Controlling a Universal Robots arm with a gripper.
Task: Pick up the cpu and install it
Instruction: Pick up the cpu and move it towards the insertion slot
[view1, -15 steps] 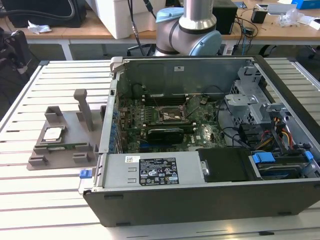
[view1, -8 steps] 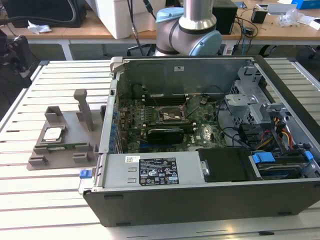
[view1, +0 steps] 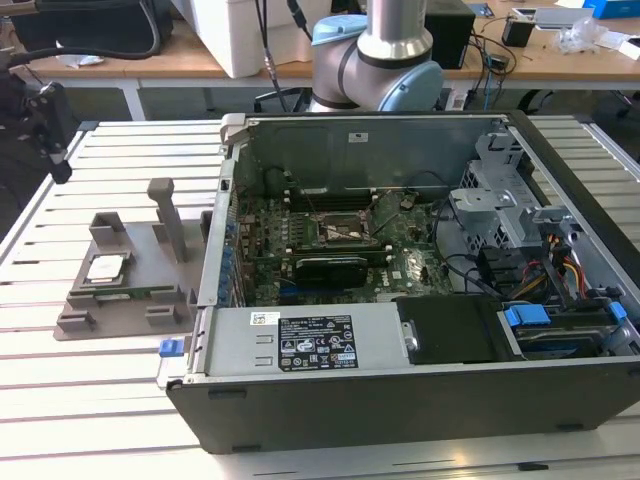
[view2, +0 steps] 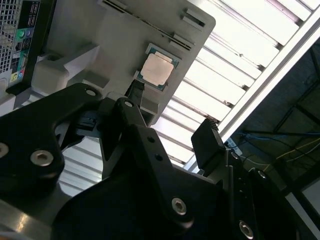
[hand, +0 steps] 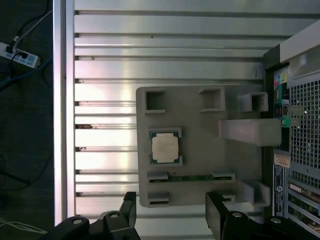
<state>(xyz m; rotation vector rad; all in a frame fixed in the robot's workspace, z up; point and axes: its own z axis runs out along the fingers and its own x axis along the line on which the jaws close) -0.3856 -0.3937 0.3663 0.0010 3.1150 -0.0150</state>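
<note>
We see the black two-fingered gripper (hand: 172, 212) hovering with its fingers (hand: 129, 211) spread wide, gripping nothing. The small, flat, square silver-topped cpu (hand: 165, 148) lies in a recess of the grey plastic tray (hand: 200, 145), ahead of the fingertips and clear of them. The open dark metal computer case (view1: 420, 380) stands off to the gripper's side.

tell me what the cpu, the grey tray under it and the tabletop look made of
The cpu: likely a metal lid, pale satin shine, on a dark green rim.
The tray: seemingly plastic, matte grey, moulded pockets, no glare.
The tabletop: probably aluminium slats, silvery with bright reflections.
</note>
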